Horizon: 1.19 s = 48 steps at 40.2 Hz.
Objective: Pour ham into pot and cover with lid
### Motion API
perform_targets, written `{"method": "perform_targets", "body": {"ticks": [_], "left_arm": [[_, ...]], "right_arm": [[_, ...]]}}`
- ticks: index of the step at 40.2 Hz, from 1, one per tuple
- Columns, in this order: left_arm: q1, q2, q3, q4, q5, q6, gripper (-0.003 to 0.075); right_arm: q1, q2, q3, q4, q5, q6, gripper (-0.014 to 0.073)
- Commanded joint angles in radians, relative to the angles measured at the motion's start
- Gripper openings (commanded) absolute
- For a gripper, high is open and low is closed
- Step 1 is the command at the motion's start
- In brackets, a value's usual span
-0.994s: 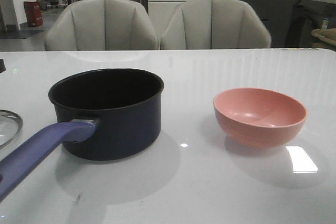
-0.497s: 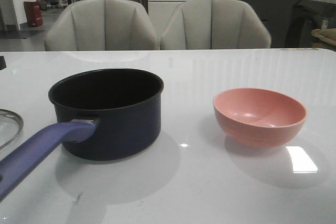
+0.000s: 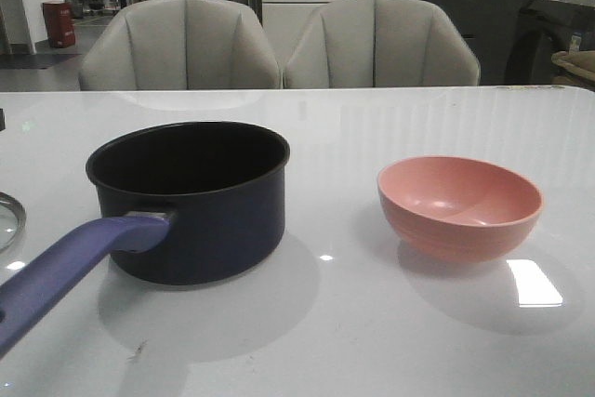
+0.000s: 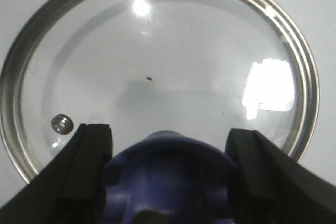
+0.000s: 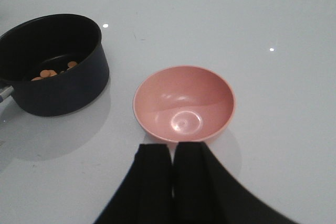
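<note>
Only the right wrist view looks down into the pot [image 5: 55,66], and there a few small orange ham [image 5: 50,73] bits lie on its black bottom. From the front the pot [image 3: 191,200] just looks dark inside and the ham is hidden by its wall. It is round, deep navy and smooth, with a long purple-blue handle [image 3: 70,267] that points to the near left corner of the shiny white table [image 3: 372,332].

Well apart on the right sits the pink bowl [image 3: 460,206], round and glossy, with nothing in it.

At the far left edge of the front view only a thin curve of the lid [image 3: 7,220] shows. The left wrist view shows the whole lid [image 4: 157,72]: clear glass, a ringed metal rim and a tiny steam hole. The left gripper [image 4: 168,177] points down over it, its black fingers [image 4: 86,169] set on both sides of the fat purple-blue knob [image 4: 168,182]. You cannot tell if they press on it.

The right gripper [image 5: 172,182] hangs near the bowl, its two black fingers squeezed together with nothing between them
</note>
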Motion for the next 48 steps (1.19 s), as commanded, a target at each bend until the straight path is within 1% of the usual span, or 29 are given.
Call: {"method": "perform_targets", "body": {"ticks": [1, 12, 21, 36, 48], "left_arm": [[-0.017, -0.012, -0.001, 0.086, -0.007, -0.006, 0.0114], [-0.017, -0.012, 0.036, 0.086, -0.036, -0.006, 0.0114], [-0.017, -0.028, 0.026, 0.076, 0.015, -0.006, 0.0114], [-0.017, -0.108, 0.015, 0.059, 0.03, 0.01, 0.0114], [-0.003, -0.142, -0.042, -0.048, 0.051, 0.056, 0.0114]], "right_arm": [[0.003, 0.001, -0.028, 0.011, -0.066, -0.014, 0.015], [0.003, 0.001, -0.028, 0.011, -0.066, -0.014, 0.015], [0.003, 0.001, -0.028, 0.011, -0.066, -0.014, 0.015], [0.003, 0.001, -0.028, 0.011, -0.066, -0.014, 0.015], [0.003, 0.001, -0.028, 0.011, -0.065, -0.014, 0.015]]}}
